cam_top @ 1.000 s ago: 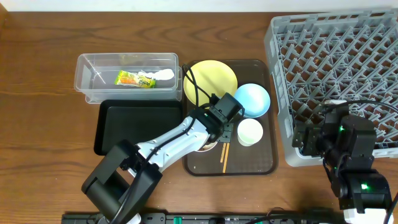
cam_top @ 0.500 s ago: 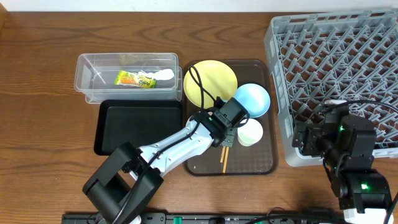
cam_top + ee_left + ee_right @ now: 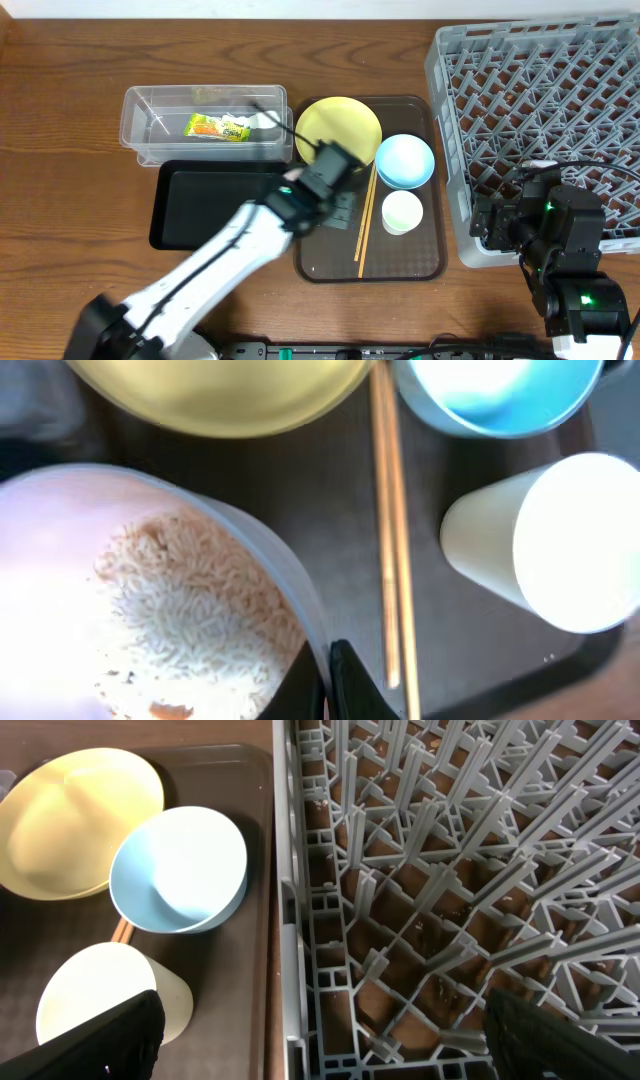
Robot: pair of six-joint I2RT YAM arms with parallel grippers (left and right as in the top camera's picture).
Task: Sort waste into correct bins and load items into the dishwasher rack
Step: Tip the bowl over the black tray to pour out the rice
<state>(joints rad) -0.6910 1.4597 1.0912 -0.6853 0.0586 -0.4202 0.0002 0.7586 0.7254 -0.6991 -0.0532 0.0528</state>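
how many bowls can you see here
2. The light blue bowl sits on the brown tray, beside the yellow plate. The white bowl, holding rice, is pinched at its rim by the left gripper; the arm hides it from overhead.

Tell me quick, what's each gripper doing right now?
Left gripper: closed on the rim of the white bowl.
Right gripper: open, holding nothing.

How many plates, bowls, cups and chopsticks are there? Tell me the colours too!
Plates: 1, the yellow plate
Bowls: 2, the light blue bowl and the white bowl with rice in it
Cups: 1, the white cup
Chopsticks: 2, the wooden chopsticks
Total: 6
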